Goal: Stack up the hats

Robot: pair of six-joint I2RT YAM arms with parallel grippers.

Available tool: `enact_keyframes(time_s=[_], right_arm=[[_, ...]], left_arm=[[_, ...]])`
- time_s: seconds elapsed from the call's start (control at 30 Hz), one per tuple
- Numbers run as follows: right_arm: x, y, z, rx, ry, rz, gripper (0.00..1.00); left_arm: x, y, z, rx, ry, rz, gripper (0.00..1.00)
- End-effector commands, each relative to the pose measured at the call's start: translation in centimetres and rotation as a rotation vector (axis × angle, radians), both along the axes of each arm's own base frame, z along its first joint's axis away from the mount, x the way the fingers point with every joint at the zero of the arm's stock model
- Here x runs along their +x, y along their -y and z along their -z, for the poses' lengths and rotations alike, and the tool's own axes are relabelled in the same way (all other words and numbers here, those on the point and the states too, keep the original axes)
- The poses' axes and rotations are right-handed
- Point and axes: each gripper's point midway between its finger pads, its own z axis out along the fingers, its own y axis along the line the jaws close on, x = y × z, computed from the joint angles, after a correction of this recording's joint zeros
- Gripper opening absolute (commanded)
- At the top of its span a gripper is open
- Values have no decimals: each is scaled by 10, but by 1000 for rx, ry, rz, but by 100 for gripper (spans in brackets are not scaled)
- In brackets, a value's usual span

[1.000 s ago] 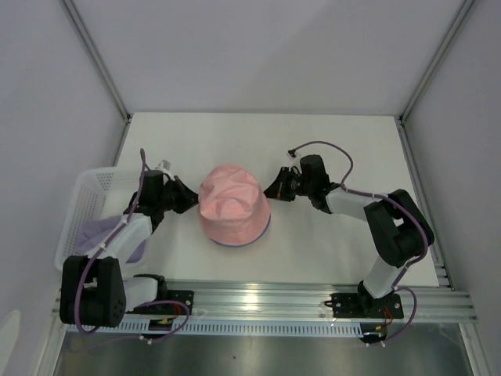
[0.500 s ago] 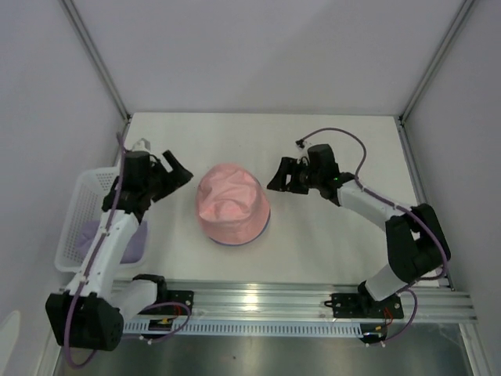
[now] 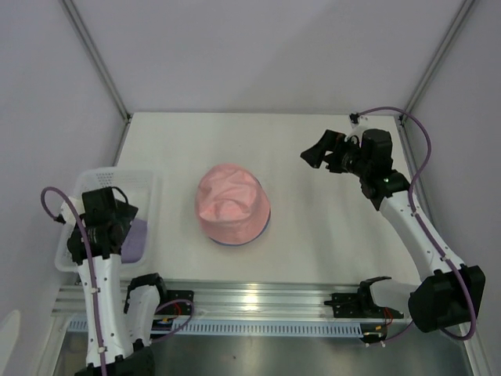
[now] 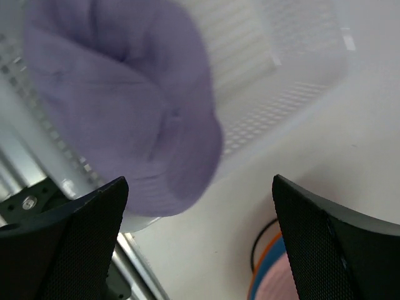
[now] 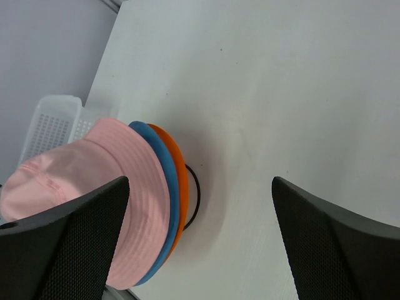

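Well, three of the four are up: the pink hat (image 3: 232, 205) sits on top in the middle of the bench (image 3: 313, 235). From the right wrist view its brim lies over the blue hat (image 5: 164, 187), which lies over the orange hat (image 5: 179, 165), all on the black wire frame (image 5: 195, 194). The lavender hat (image 4: 119, 106) is the odd one out, slumped in the white mesh basket (image 3: 94, 182) at the left edge.

The left claw (image 4: 200, 187) hangs over that basket with its jaws spread wide and nothing between them. The right claw (image 3: 317, 150) is up and away at the far right, well apart from the stack, also wide and holding nothing.

So I'd say the step in hand is fetching the last hat. The left claw would need to drop into the basket, pinch the soft crown or brim without snagging the mesh, lift clear of the wall and carry it across onto the pink one.
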Motion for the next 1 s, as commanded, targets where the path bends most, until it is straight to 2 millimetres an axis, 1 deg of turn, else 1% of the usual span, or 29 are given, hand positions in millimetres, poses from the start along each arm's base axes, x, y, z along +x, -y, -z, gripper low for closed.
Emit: enact_keyframes(time_s=[0.0,0.1,0.17,0.2,0.23,0.27,0.3,0.33,0.4,0.43,0.5,0.53,0.57,0.6,0.63,0.67,0.7,0.77,0.8,0.83,0.87,0.9,0.93,0.97], right_arm=[[-2,0,-2,-11,4,-11,100],[-4,-4,1,9,-5,-28,99],[-5,-5,5,20,-12,-30,100],[-6,-5,6,23,-14,-29,100],[-6,-5,6,27,-14,-27,100],[-5,-6,7,31,-16,-31,100],[-5,-7,8,32,-20,-33,100],[-5,-7,7,31,-17,-37,99],[-5,-8,5,28,-12,-43,100],[-4,-8,2,26,-6,-43,99],[-4,-6,1,19,-3,-38,100],[-3,-6,-1,20,-1,-34,100],[-3,-6,-1,19,-1,-31,100],[-2,-6,-2,23,-2,-28,100],[-2,-4,-4,25,1,-15,99],[0,-3,-3,26,-1,-3,100],[1,-2,-4,27,-1,6,100],[3,2,-7,25,4,30,100],[4,3,-8,24,9,36,100],[5,4,-8,23,7,42,100],[6,6,-8,22,4,53,100],[6,7,-8,20,5,56,100],[6,8,-7,18,0,59,100],[5,7,-7,22,-2,57,100]], left_arm=[[-44,-12,36,-60,-143,-237,100],[-49,-21,44,-31,-191,-293,100],[-47,-25,49,-34,-210,-305,98],[-47,-25,56,-44,-233,-322,96],[-45,-27,58,-43,-234,-325,90],[-43,-28,61,-46,-232,-331,76],[-41,-28,69,-51,-235,-333,65],[-39,-27,70,-59,-222,-341,39],[-34,-29,68,-54,-189,-339,17],[-32,-31,63,-43,-167,-336,1],[-27,-36,47,4,-136,-301,1],[-22,-39,28,34,-82,-281,1],[-16,-41,16,60,-45,-254,1],[-12,-42,4,110,-43,-168,1],[11,-33,-31,124,97,-49,1],[20,-25,-45,143,133,48,1],[25,-17,-56,179,139,162,1],[34,2,-110,212,253,290,1],[37,18,-138,229,312,392,1],[38,25,-150,233,338,440,1],[41,38,-160,231,367,512,1],[40,51,-187,240,430,574,1],[41,56,-192,240,443,605,1],[39,63,-189,226,422,637,1]])
